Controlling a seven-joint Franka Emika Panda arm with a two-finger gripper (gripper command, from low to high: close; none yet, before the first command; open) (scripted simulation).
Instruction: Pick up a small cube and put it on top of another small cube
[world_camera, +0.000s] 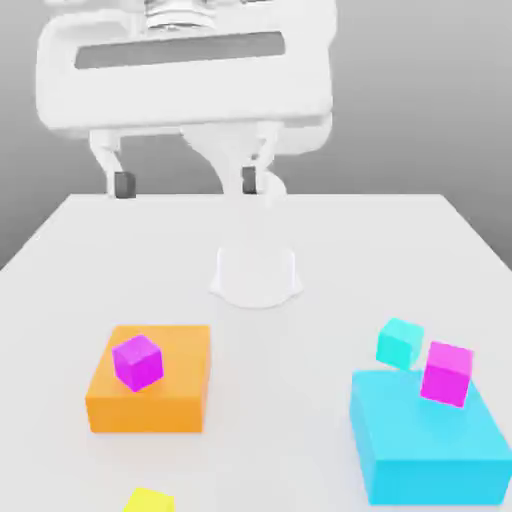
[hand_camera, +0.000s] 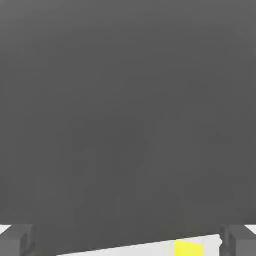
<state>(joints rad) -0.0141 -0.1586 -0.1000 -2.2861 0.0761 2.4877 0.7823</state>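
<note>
Exterior view of a white table (world_camera: 330, 250) against a plain grey backdrop, with the gripper (world_camera: 187, 182) held high above the near half of the table, its two dark-tipped fingers (world_camera: 124, 184) spread wide apart and holding nothing. Below and behind it stands the arm's white round base (world_camera: 256, 275). Toward the exterior view's left, a flat orange block (world_camera: 150, 380) lies on the table and carries a small magenta cube (world_camera: 137, 361) on its top face. Toward the exterior view's right, a larger cyan block (world_camera: 430, 440) carries a second magenta cube (world_camera: 446, 373), tilted on its far edge, and a small cyan cube (world_camera: 400, 342) sits just beside that one, touching or nearly touching it; whether it rests on the block or the table cannot be told. A small yellow cube (world_camera: 150, 500) lies on the table at the near edge, in front of the orange block. In the hand view, the yellow cube (hand_camera: 188, 247) appears on a strip of the table (hand_camera: 125, 248) between the two fingertips (hand_camera: 17, 240), beneath a wide dark grey field. Nothing lies directly under the open jaws.
</note>
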